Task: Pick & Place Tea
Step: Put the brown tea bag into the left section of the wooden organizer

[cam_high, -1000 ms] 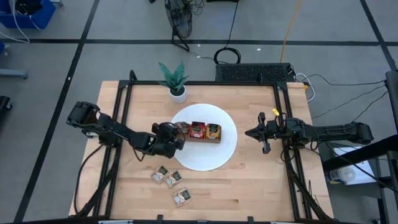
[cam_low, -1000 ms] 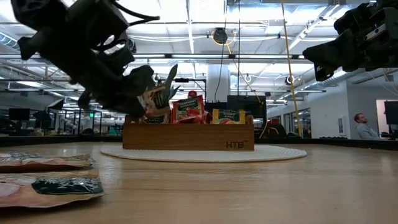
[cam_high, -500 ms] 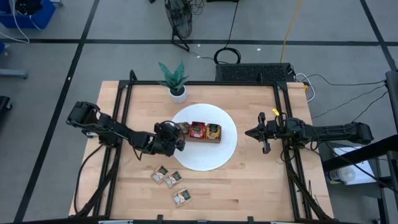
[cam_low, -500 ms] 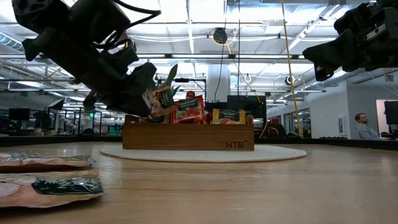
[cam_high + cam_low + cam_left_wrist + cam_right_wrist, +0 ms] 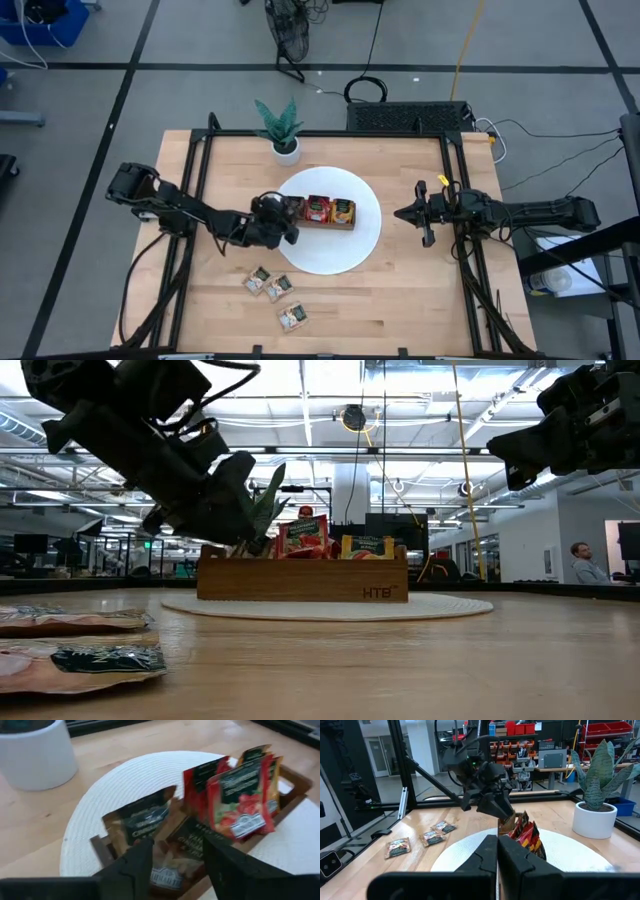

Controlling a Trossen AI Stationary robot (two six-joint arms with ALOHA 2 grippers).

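Both arms are matte black, built of rounded joint housings linked by slim tubes, with black cables looped along them. The left gripper (image 5: 287, 222) and right gripper (image 5: 400, 213) have blocky, angular black fingers.

Non-task items on and around my surface.

I see a light wooden surface (image 5: 400, 290) carrying a round white woven mat (image 5: 365, 240) at its centre, with a brown wooden tray (image 5: 345, 224) resting on the mat. A potted plant with pointed green leaves in a white pot (image 5: 283, 140) stands just beyond the mat, near the far edge. In the low view, a person (image 5: 585, 564) sits in the room behind, far right. Cables (image 5: 540, 150) lie on the grey floor (image 5: 200, 90).
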